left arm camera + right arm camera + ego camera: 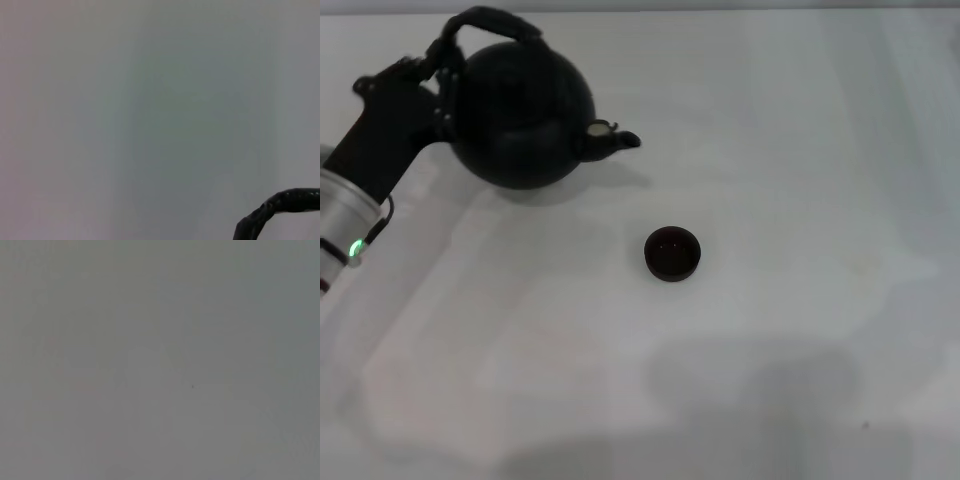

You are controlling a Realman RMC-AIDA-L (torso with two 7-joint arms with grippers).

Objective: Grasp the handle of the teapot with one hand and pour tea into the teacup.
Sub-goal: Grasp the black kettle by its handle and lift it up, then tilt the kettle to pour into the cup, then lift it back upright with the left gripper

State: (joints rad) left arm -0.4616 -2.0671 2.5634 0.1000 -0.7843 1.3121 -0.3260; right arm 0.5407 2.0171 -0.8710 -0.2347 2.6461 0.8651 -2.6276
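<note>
Teapot [525,115] sits at the far left of the white table [800,330], and we've got our left gripper [442,85] up against the side away from the spout, right where the handle [485,22] comes down to meet the body. That makes sense to us for a pour: holding from the back of the hoop leaves the spout [618,141] free to tip forward, and it already points roughly toward the teacup [672,253], which stands well apart, nearer the middle of the table. The pot looks tilted a bit toward the spout side, with a shadow under it, so we'd guess it's being carried, but we can't swear it's off the table. Honestly the grip itself is the murky bit: the black fingers blend into the black pot in the head view, but they're clamped on the handle. Our left wrist view only catches a curved piece of the handle [280,207] in one corner against blank surface, no fingers at all. Right arm isn't in the head view, and its wrist camera shows nothing but plain grey, so we figure it's parked somewhere out of the way. Whether the cup holds anything, we can't make out.
</note>
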